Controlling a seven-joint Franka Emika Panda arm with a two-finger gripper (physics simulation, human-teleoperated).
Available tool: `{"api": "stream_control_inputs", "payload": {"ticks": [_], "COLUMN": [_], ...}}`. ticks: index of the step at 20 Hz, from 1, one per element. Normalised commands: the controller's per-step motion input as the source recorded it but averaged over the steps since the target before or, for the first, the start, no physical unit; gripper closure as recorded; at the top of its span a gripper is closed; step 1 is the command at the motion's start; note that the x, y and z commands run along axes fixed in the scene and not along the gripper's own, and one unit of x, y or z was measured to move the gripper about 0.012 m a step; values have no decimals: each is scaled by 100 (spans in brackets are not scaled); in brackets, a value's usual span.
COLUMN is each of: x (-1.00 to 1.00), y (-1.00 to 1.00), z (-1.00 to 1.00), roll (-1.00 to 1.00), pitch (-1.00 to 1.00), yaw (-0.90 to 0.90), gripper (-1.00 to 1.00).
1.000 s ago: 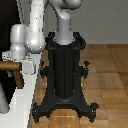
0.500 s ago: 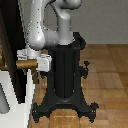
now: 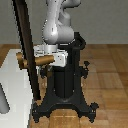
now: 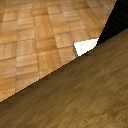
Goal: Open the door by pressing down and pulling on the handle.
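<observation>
Over the wooden floor (image 3: 110,75), our pincer (image 3: 56,59), grip state unclear, meets the handle (image 3: 35,60) beside the door (image 3: 27,50); we should pull steadily.

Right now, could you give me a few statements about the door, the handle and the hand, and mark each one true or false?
1. The door is swung out, its dark edge leaning across the exterior view. True.
2. The handle is a grey vertical pole. False: it is a short brass-tan bar lying roughly level.
3. The hand is at the handle's end. True, though whether its fingers are closed cannot be seen.
4. The floor is plain white carpet. False: it is wooden parquet.
5. The black pedestal stands on the exterior view's right of the door. True.
</observation>
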Motion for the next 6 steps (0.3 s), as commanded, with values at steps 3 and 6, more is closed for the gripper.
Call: {"api": "stream_control_inputs", "payload": {"ticks": [3, 6], "x": [0, 0], "y": [100, 0], "z": [0, 0], "roll": [0, 0], "pitch": [0, 0], "yaw": [0, 0], "gripper": [100, 100]}}
